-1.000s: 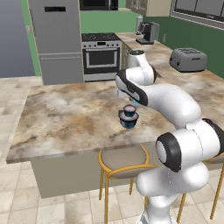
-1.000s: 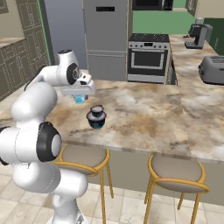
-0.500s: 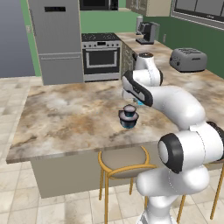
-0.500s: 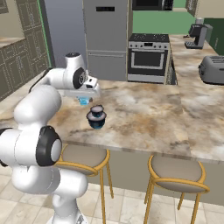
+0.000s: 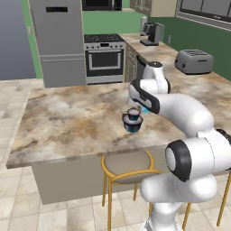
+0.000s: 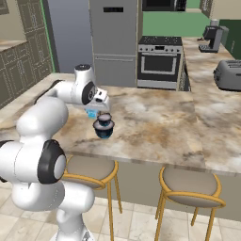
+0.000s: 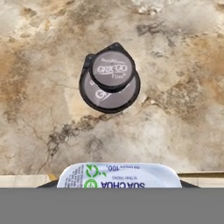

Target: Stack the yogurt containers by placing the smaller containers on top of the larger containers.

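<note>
A: Claw status?
B: My claw (image 7: 119,187) is closed on the tiny cup (image 7: 119,176), held above the counter (image 7: 183,109).
A: Other tubs?
B: The small tub (image 7: 112,68) sits on the big tub (image 7: 105,95), off-centre. That stack stands near the counter's stool-side edge, just beside my claw (image 6: 96,109).

Two stacked tubs (image 5: 132,120) on counter (image 5: 67,117)

Bare counter (image 7: 183,113) rings the stacked tubs (image 7: 110,78).

Dark-blue tubs (image 5: 132,122) with grey tops, light-blue cup (image 7: 119,176), brown-mottled marble counter (image 5: 67,117)
</note>
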